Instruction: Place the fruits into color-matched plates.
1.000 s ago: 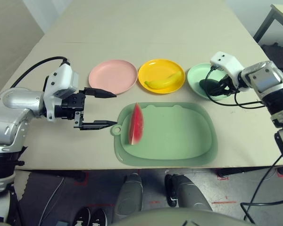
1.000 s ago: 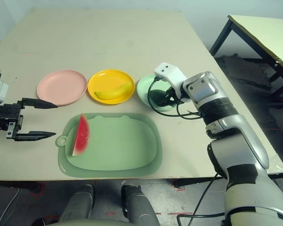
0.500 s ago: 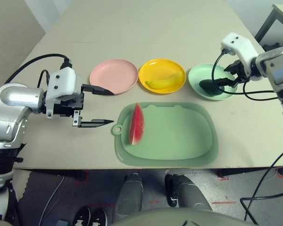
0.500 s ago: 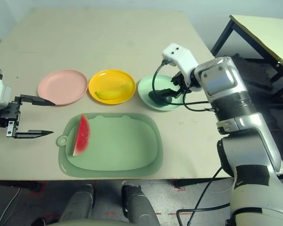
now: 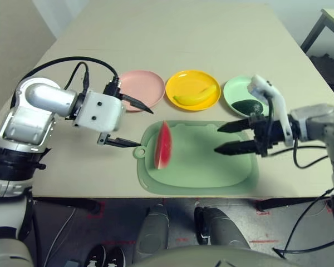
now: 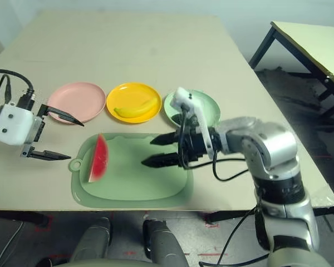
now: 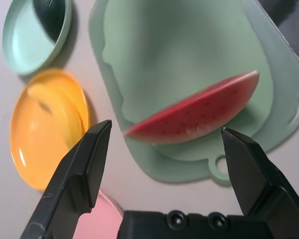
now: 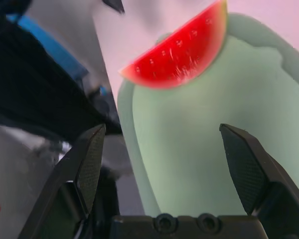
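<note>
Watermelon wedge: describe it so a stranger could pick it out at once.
On the large pale green mat at the table's near edge, near its ring tab, lies the watermelon wedge. It is the one red fruit, green-rinded, and not on a plate.

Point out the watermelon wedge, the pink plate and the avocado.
watermelon wedge point(image 5: 163, 146): left eye view, middle of the red flesh.
pink plate point(image 5: 146, 89): left eye view, bare inner surface right of centre.
avocado point(image 5: 247, 105): left eye view, top of the dark fruit in the mint plate.
</note>
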